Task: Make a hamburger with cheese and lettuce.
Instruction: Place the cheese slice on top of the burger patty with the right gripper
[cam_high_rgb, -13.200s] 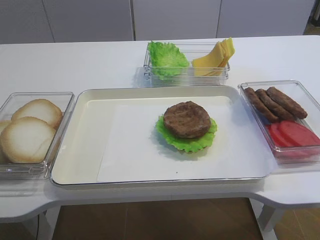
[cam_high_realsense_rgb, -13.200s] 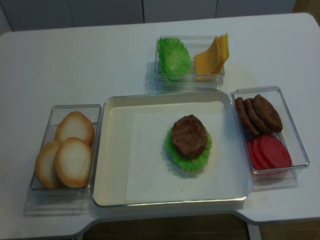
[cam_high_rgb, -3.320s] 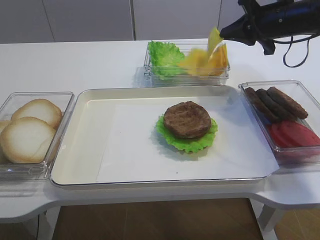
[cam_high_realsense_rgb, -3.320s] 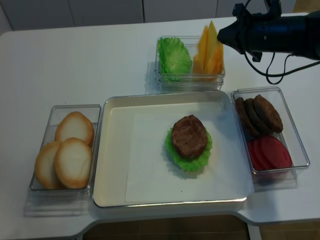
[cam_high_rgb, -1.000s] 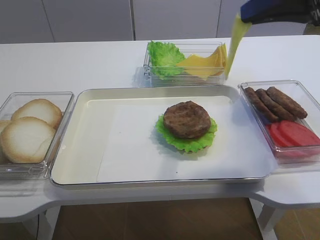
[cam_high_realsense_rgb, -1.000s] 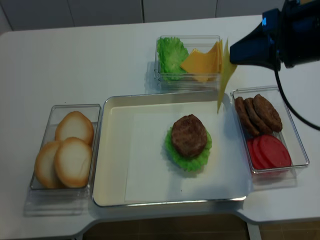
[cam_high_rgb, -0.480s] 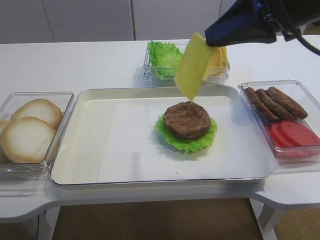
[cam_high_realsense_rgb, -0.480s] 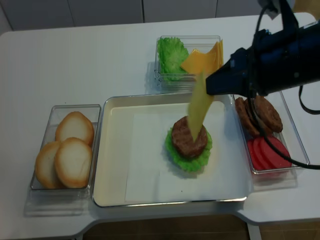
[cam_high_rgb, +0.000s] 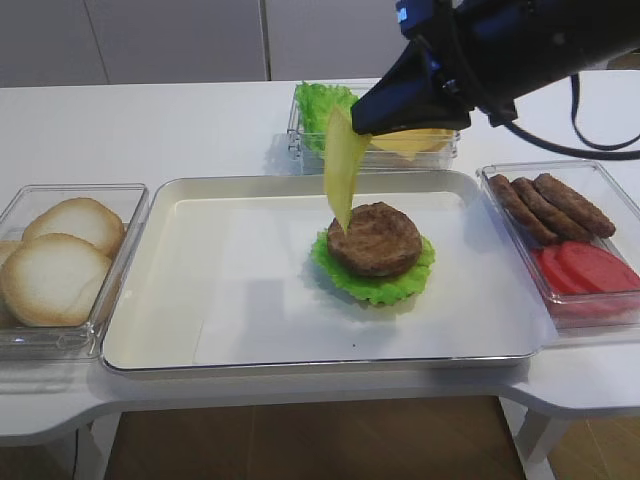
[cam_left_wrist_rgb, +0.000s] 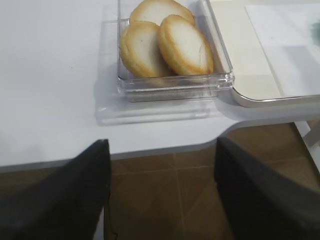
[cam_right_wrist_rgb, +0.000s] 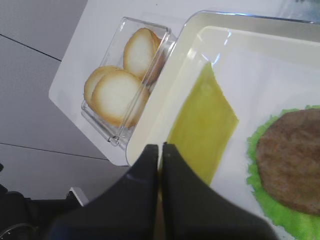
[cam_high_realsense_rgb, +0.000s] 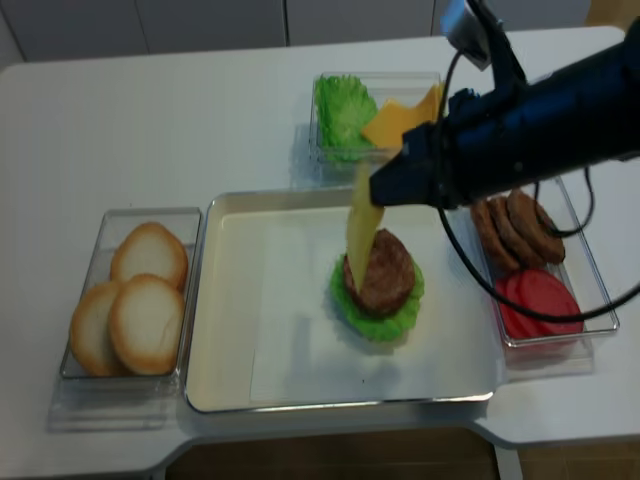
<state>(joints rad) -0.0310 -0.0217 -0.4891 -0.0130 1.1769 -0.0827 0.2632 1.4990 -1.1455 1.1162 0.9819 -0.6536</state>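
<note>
The right hand (cam_high_rgb: 372, 122), pinched tight on the cheese (cam_high_rgb: 343, 166), has swung it from the far container to dangle at the hamburger's (cam_high_rgb: 374, 240) left edge, ready for laying down.

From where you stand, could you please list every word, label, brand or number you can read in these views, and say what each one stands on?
None: no readable text shows in any view.
The right gripper and its arm carry no legible marking.
The cheese, the hamburger, the tray and the clear containers are plain.
</note>
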